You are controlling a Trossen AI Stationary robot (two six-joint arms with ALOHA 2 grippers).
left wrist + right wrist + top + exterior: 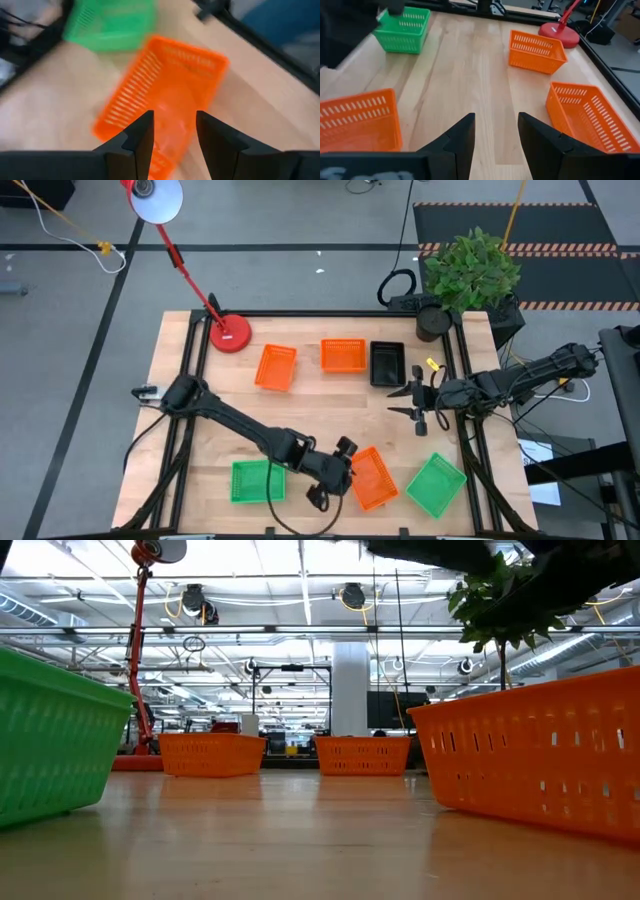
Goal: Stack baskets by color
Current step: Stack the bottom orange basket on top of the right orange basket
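Note:
Six baskets show on the table in the high view. Two orange baskets (276,367) (343,356) and a black basket (387,364) rest in a far row. A green basket (252,481), an orange basket (374,478) and another green basket (436,485) rest near the front edge. My left gripper (350,468) hangs open just above the near orange basket (165,95), at its left end, tilted down at it. My right gripper (402,402) is open over bare wood right of centre, below the black basket; nothing lies between its fingers (496,132).
A red lamp base (230,334) stands at the far left corner, its stem leaning up and away. A potted plant (470,275) stands at the far right corner. Bare wood lies in the table's middle (320,415). Black frame rails run along the table edges.

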